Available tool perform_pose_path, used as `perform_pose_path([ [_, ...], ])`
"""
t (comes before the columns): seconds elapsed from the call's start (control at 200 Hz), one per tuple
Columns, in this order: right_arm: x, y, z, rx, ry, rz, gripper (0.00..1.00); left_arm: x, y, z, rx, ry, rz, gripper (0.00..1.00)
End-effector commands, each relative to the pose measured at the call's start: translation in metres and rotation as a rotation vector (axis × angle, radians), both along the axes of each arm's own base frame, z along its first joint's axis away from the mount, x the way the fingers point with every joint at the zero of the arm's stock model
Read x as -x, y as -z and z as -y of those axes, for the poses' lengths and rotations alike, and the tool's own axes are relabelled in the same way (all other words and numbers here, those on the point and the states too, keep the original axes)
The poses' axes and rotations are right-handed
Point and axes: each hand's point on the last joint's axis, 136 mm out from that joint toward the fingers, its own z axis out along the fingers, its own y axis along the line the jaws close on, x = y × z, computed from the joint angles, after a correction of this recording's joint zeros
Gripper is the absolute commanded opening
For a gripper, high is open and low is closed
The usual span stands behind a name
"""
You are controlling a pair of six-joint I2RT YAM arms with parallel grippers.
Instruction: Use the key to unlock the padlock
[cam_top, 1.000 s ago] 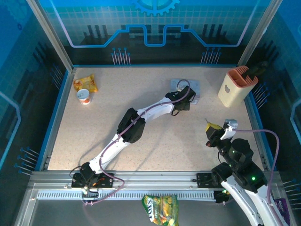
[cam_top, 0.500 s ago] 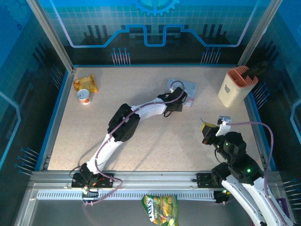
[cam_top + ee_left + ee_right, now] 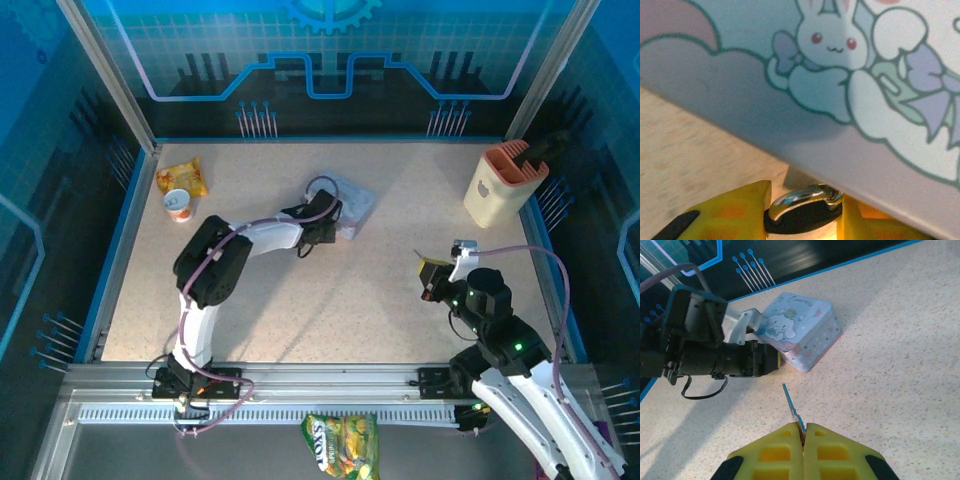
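The padlock (image 3: 800, 196) sits between the yellow fingers (image 3: 735, 212) of the left gripper (image 3: 802, 216). They pinch its dark body from both sides. Its shiny loop is just beside the near edge of the tin (image 3: 850, 75). The tin is pale blue with a bunny picture and lies on the table (image 3: 900, 340). The key (image 3: 791, 407) is well apart from the tin. The right gripper (image 3: 803, 432) has its fingers pressed together on the key, and the thin tip points toward the tin.
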Motion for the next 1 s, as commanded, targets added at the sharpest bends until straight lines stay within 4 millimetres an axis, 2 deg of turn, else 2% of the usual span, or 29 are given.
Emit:
perform_pose_path([
  [0.0, -0.006, -0.013, -0.008, -0.059, -0.019, 0.020, 0.00, 0.012, -0.020, -0.019, 0.018, -0.025, 0.030, 0.21],
  [0.17, -0.013, -0.006, -0.021, -0.087, -0.053, -0.017, 0.00, 0.051, -0.011, -0.043, 0.029, -0.077, -0.023, 0.21],
  [0.295, -0.017, -0.005, -0.031, -0.097, -0.088, -0.036, 0.00, 0.081, -0.002, -0.046, 0.023, -0.093, -0.057, 0.21],
  [0.395, -0.020, -0.001, -0.036, -0.102, -0.104, -0.060, 0.00, 0.101, 0.002, -0.034, 0.022, -0.086, -0.078, 0.21],
  [0.495, -0.022, 0.003, -0.041, -0.113, -0.117, -0.082, 0.00, 0.116, 0.004, -0.013, 0.034, -0.066, -0.092, 0.22],
  [0.71, -0.020, 0.006, -0.042, -0.125, -0.119, -0.094, 0.00, 0.131, 0.005, 0.025, 0.067, -0.044, -0.109, 0.26],
  [0.881, -0.018, 0.006, -0.040, -0.126, -0.115, -0.095, 0.00, 0.133, 0.008, 0.030, 0.133, -0.058, -0.071, 0.29],
  [0.996, -0.017, 0.007, -0.040, -0.125, -0.113, -0.095, 0.00, 0.132, -0.001, 0.035, 0.197, -0.029, -0.013, 0.37],
])
